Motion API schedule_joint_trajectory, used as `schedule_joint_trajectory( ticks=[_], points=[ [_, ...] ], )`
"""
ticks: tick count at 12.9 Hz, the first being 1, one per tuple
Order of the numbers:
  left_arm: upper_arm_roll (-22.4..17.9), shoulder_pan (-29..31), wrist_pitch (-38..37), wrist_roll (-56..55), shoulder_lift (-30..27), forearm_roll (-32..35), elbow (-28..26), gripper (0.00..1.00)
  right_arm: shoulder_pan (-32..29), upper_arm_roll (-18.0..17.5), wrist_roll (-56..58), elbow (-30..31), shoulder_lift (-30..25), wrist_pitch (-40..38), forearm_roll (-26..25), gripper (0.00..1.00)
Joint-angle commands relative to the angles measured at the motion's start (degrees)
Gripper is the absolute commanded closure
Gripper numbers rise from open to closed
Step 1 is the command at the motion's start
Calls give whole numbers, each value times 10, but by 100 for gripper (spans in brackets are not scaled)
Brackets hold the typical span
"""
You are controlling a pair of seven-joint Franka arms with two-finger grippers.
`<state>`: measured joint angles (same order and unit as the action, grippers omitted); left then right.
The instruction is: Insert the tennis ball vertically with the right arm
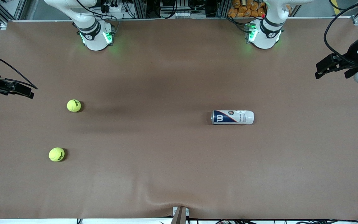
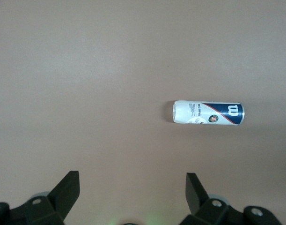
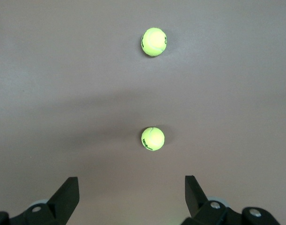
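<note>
Right gripper [image 3: 131,199] wide, high over table's right-arm edge; left gripper [image 2: 132,197] wide, waits. Can [image 1: 232,117] lies flat mid-table; needs standing. Center fingers on nearer-base ball [image 1: 74,105], descend straight.

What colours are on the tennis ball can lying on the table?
The can is white and navy blue with a red stripe and white logo; clearest in the left wrist view.

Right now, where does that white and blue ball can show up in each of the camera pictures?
Front view: the can lies on its side on the brown table, toward the left arm's end.
Left wrist view: the can lies on its side, ahead of the open left claw.
Right wrist view: not in it; only two tennis balls show.
Shared landmark: the brown table surface.
</note>
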<state>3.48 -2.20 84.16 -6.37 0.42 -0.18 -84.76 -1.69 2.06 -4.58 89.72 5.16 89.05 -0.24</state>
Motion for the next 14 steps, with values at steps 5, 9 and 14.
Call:
schedule_joint_trajectory(
  ticks=[5, 9, 14],
  points=[
    [1, -3, -6, 6, 11, 3, 7, 0, 0, -1, -7, 21, -9, 7, 2, 0],
    [1, 0, -5, 7, 12, -4, 6, 0, -1, -1, -7, 33, -15, 11, 2, 0],
    [1, -3, -5, 7, 12, -5, 5, 0, -2, -1, -7, 42, -20, 14, 2, 0]
  ],
)
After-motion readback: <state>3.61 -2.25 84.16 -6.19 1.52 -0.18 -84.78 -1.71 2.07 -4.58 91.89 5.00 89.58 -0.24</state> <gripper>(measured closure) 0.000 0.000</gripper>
